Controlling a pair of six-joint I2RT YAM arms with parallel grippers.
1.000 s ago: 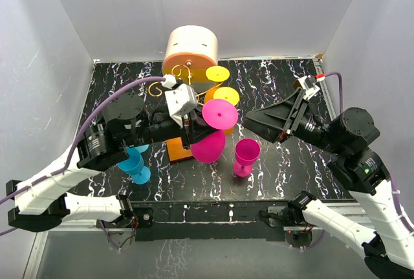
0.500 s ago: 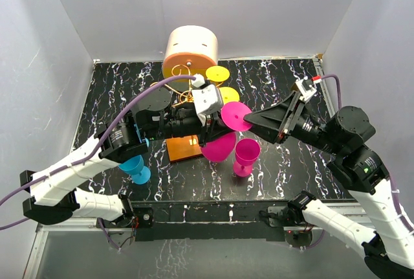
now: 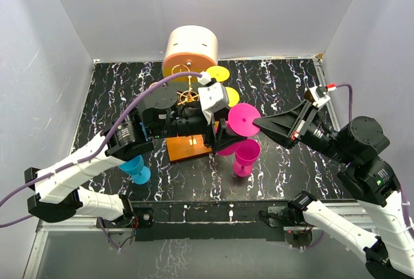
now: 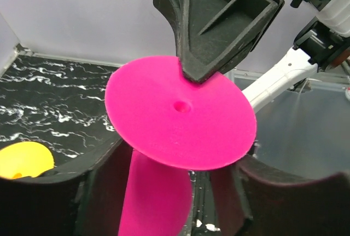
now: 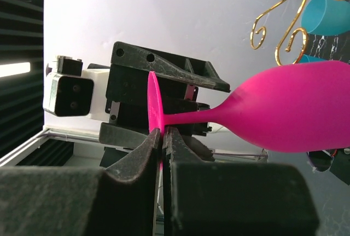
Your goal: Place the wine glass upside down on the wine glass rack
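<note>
Wine glass hangs upside down in mid-air beside the wine glass rack, its foot clamped by the right gripper while the left gripper stands spread around it, so the handover looks nearly done and the next move calls for hanging it bowl-down.

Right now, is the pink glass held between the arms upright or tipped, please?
Tipped upside down: from above, the pink glass shows its foot slanted toward the right gripper, which pinches the foot's edge.

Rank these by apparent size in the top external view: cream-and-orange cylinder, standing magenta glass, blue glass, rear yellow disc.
1. cream-and-orange cylinder
2. standing magenta glass and blue glass, unranked: the left arm hides part of the blue one
3. rear yellow disc
</note>
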